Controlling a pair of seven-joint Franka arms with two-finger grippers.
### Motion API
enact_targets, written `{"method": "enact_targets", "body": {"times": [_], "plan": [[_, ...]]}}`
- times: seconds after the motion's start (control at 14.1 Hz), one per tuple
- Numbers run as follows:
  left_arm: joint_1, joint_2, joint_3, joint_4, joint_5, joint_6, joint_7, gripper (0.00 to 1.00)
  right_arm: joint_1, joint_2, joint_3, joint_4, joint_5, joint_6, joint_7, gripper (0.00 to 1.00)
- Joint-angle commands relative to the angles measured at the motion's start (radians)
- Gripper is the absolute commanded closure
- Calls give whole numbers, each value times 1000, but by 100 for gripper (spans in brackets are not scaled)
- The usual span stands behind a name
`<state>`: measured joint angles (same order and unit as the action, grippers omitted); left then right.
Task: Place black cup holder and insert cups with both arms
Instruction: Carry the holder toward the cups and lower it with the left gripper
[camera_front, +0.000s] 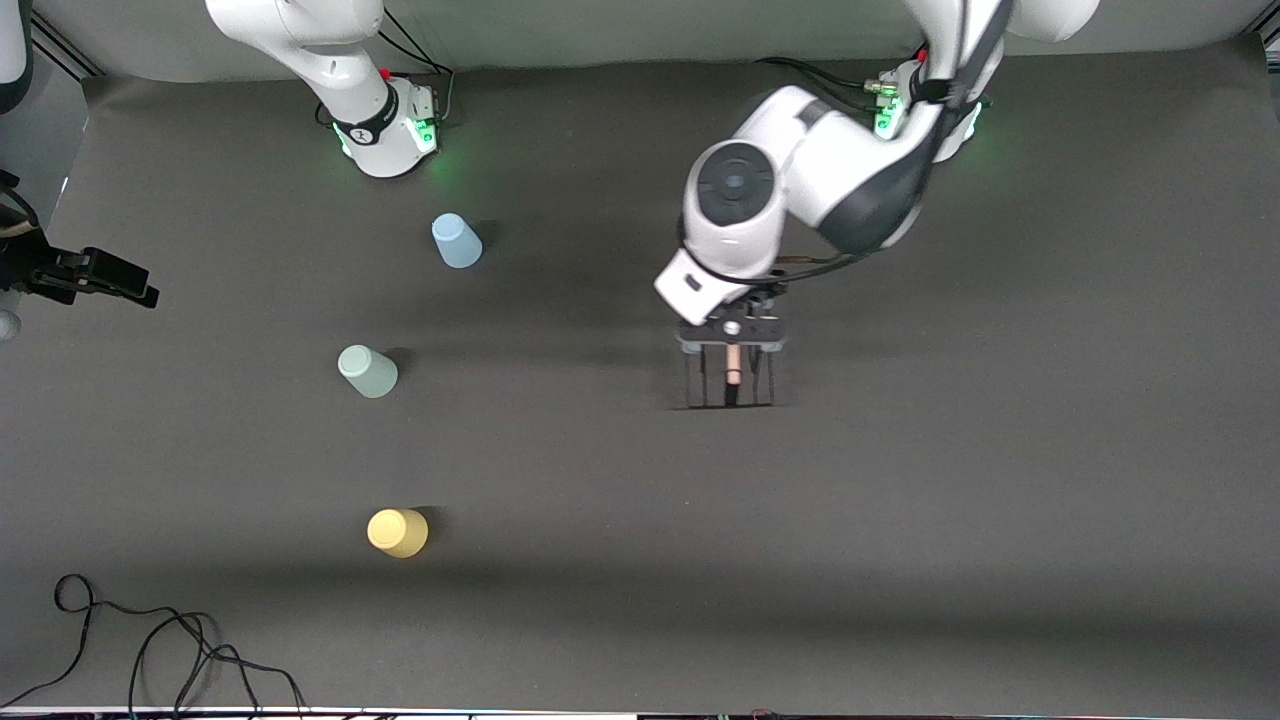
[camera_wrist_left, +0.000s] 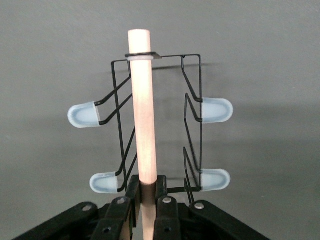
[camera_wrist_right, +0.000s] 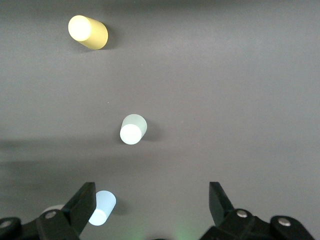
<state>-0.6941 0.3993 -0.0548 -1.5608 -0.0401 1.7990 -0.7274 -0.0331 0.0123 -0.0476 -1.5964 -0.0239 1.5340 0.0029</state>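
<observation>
The black cup holder (camera_front: 730, 385) is near the table's middle, toward the left arm's end. My left gripper (camera_front: 733, 345) is shut on its light wooden rod handle (camera_wrist_left: 142, 100). In the left wrist view the gripper (camera_wrist_left: 146, 182) clamps the rod's lower part, with pale-blue-tipped pegs (camera_wrist_left: 82, 115) sticking out on both sides. I cannot tell whether the holder rests on the table. Three cups stand apart toward the right arm's end: blue (camera_front: 456, 241), green (camera_front: 367, 371), yellow (camera_front: 398, 532). My right gripper (camera_wrist_right: 151, 192) hangs open and empty high above them, the blue cup (camera_wrist_right: 102, 207) beside one finger.
My right gripper (camera_front: 80, 275) juts in over the table's edge at the right arm's end. Loose black cable (camera_front: 150, 650) lies at the corner nearest the front camera. Dark mat (camera_front: 1000, 450) covers the table.
</observation>
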Motion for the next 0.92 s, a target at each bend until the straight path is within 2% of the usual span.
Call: {"method": "enact_targets", "body": {"times": [0.0, 0.21, 0.43, 0.71, 0.85], "plan": [[-68, 75, 21, 108, -43, 63, -127, 100, -1, 3, -5, 18, 15, -12, -21, 0], [-114, 119, 10, 111, -73, 218, -150, 100, 2, 6, -5, 18, 15, -14, -20, 0], [-119, 176, -58, 125, -72, 296, -145, 100, 5, 2, -5, 10, 15, -20, -20, 0], [-125, 231, -92, 143, -76, 352, -153, 100, 5, 6, -5, 6, 19, -20, -18, 0], [-121, 239, -92, 154, -75, 350, -199, 100, 7, 5, -5, -20, 60, -15, -17, 0]]}}
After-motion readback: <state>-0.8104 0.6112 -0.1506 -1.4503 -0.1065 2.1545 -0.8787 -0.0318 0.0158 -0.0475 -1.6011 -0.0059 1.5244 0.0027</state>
